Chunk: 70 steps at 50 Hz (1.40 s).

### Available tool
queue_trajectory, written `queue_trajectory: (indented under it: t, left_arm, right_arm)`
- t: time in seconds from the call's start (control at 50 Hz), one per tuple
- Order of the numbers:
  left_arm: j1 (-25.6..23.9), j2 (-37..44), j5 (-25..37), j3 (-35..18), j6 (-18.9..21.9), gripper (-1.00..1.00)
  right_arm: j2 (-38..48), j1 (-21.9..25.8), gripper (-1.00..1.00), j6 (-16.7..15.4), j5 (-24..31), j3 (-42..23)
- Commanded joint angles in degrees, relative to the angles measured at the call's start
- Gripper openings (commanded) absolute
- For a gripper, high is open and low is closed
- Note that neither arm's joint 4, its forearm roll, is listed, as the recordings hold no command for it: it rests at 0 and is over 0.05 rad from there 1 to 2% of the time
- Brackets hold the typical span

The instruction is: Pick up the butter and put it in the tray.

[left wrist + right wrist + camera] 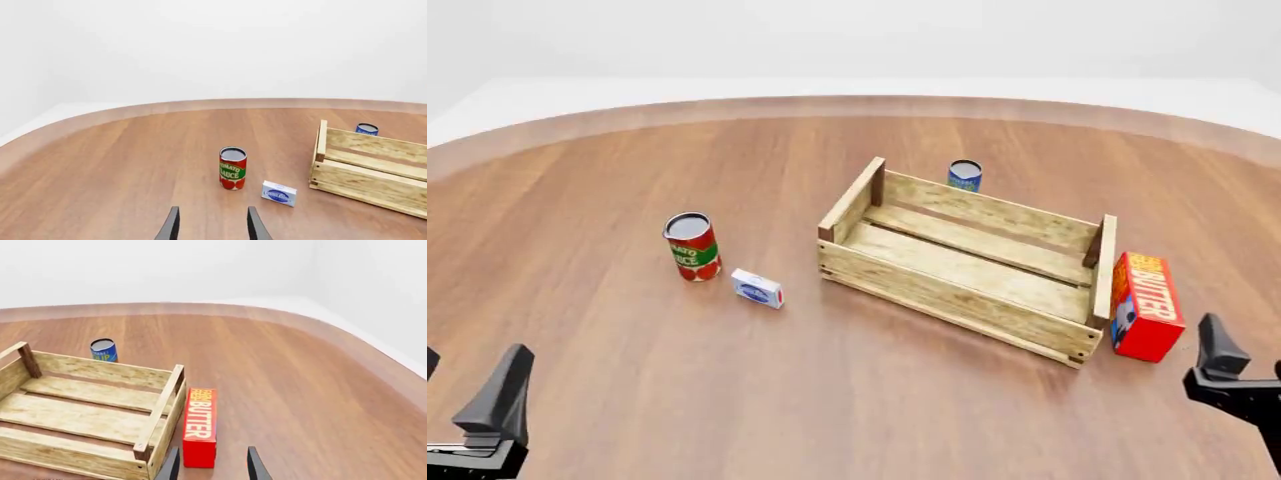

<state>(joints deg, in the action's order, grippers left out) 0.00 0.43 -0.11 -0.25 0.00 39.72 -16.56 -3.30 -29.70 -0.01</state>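
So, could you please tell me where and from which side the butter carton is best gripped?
Probably across the butter carton's narrow width, near its upper middle, coming from above with the right gripper. It lies close beside the tray's right end wall, so the fingers should straddle its long sides, one going into the gap by the tray.

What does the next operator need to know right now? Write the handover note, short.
Left gripper: open, empty, low at the near left, away from everything.
Right gripper: open, empty, just short of the butter.
Red-orange rectangular butter carton: on the table, right against the right end of the tray, outside it.
Large light wooden slatted tray: mid-table, nothing in it.
Done: nothing picked yet.
Left: grasp the butter with the right arm, lift over the end wall, set it in the tray.
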Motion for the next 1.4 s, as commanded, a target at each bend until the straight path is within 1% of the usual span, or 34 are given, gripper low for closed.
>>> queue_trajectory:
  t: [0.02,0.08,0.58,0.68,0.76,0.94,0.98,1.14,1.22,1.4]
  left_arm:
    - [0.0,0.0,0.0,0.0,0.0,1.0]
    - [0.0,0.0,0.0,0.0,0.0,1.0]
    - [0.0,0.0,0.0,0.0,0.0,1.0]
    - [0.0,0.0,0.0,0.0,0.0,1.0]
    - [0.0,0.0,0.0,0.0,0.0,1.0]
    - [0.0,0.0,0.0,0.0,0.0,1.0]
    - [0.0,0.0,0.0,0.0,0.0,1.0]
    - [0.0,0.0,0.0,0.0,0.0,1.0]
    - [0.0,0.0,0.0,0.0,0.0,1.0]
    - [0.0,0.0,0.0,0.0,0.0,1.0]
  right_arm:
    - [7.8,0.4,1.0,-0.5,-6.1,0.0]
    - [9.4,0.8,1.0,-1.0,-7.3,0.0]
    - [20.9,1.3,1.0,-1.0,-17.0,0.0]
    - [23.8,1.4,1.0,-0.8,-20.1,0.0]
    - [25.1,1.4,1.0,-0.6,-21.4,0.0]
    - [31.6,1.7,1.0,-0.8,-27.5,0.0]
    - [34.2,1.9,1.0,-0.8,-29.8,0.0]
    - [36.8,2.2,1.0,-0.7,-32.3,0.0]
    - [40.2,2.2,1.0,-0.7,-35.3,0.0]
    - [44.6,2.0,1.0,-0.7,-39.3,0.0]
